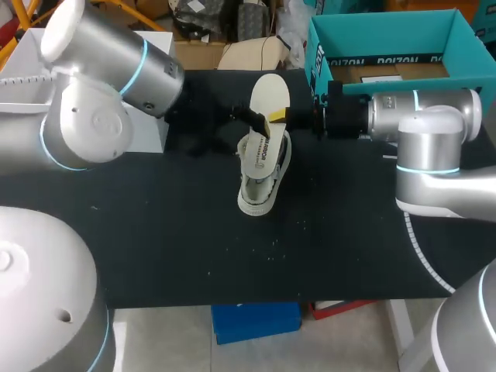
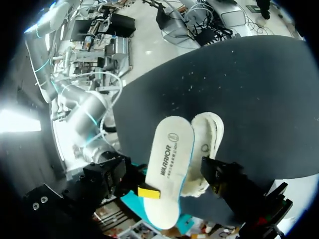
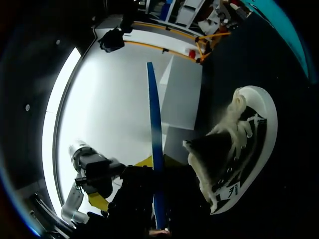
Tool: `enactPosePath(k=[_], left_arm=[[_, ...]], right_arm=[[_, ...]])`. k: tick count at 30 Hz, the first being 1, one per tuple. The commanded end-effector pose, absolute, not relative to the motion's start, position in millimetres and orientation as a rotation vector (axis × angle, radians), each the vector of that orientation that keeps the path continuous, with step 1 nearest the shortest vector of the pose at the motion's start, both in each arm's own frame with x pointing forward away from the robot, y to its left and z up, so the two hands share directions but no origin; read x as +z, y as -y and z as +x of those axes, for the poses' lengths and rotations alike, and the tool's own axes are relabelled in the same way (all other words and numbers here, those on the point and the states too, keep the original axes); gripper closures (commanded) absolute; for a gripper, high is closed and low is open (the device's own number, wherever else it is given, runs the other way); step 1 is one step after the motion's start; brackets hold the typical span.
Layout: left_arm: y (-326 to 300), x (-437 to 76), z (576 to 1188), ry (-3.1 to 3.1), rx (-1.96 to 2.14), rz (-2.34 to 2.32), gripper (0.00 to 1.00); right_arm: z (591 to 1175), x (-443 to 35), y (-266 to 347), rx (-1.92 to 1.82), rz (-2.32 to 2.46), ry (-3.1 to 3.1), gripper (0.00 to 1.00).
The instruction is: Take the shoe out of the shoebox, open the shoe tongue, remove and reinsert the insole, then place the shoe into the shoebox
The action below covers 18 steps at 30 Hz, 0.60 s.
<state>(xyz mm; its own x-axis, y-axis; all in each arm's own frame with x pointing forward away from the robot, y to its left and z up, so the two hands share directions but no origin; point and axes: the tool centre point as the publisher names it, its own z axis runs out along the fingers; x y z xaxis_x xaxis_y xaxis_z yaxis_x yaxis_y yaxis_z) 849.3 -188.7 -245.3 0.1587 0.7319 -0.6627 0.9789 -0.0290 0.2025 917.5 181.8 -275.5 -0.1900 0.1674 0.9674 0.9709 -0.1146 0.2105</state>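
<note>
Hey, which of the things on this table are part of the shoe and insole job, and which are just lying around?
Part of the job: shoe on the black table; insole, out of it, pinched by the right gripper; open teal shoebox.
Just lying about: white specks on the table.
</note>
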Motion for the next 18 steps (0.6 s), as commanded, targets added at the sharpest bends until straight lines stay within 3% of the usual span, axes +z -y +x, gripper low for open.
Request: enactPosePath(k=[1,18], left_arm=[[194.6,-242.6,846.7,-2.111,0.371,2.062,0.0],[204.4,-233.8,853.1,-2.024,0.224,2.106,0.0]], right_arm=[[917.5,-275.6,-183.1,-1.382,-1.326,1.413,1.0],[917.5,-275.6,-183.1,-1.382,-1.326,1.413,1.0]])
